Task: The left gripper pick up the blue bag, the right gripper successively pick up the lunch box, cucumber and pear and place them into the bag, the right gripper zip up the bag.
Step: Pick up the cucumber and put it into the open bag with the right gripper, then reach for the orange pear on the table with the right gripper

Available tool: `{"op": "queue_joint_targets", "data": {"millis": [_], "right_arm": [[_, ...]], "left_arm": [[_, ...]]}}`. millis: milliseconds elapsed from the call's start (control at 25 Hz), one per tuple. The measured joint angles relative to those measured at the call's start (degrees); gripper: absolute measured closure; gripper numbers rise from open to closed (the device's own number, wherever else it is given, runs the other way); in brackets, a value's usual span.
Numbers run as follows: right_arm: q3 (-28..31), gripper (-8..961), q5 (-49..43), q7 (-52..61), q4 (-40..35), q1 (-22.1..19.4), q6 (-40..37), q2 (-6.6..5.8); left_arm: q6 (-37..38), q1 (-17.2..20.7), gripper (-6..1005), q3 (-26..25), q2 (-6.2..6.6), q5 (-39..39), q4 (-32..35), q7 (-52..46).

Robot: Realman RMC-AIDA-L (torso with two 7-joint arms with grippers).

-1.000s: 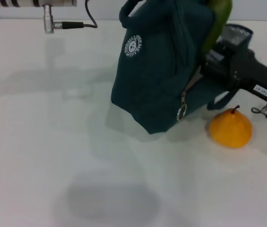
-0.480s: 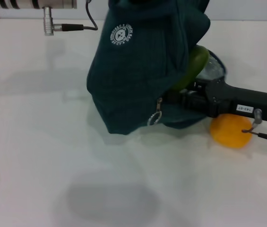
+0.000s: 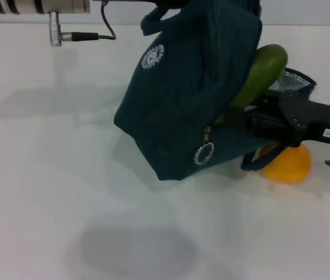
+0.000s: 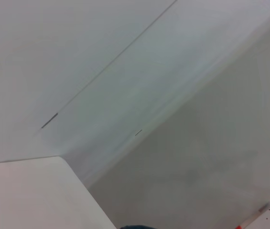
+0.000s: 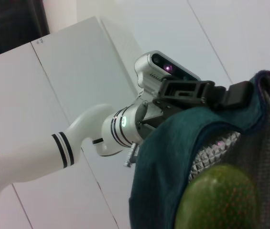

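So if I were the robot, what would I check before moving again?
1. Blue bag held up by the left gripper: ok, it grips the bag's top edge.
2. Bag mouth open: ok, silver lining shows.
3. Cucumber fully inside: not ok, one end pokes out of the opening.
4. Right gripper at the bag mouth by the cucumber: ok; its hold on the cucumber: cannot tell.
5. Pear within reach: ok, on the table beside the bag, under the right arm.
6. Lunch box already inside: cannot tell, it is not visible.
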Motion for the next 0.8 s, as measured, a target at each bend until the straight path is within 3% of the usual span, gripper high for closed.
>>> {"op": "queue_joint_targets", "data": {"millis": [440,800], "right_arm": [[0.05,297,1.68,5.2,-7.6,-5.92,2.74,-0.3],[2.18,272,11.92,1.22,-11.57,-13.01,-6.51,-0.85]], "left_arm": [[1.6,-0.26,947,0.19,-0.09,-1.1,0.06,0.09],[1.8,0.67,947,-0.18,0.15,-1.22,0.01,0.84]]}}
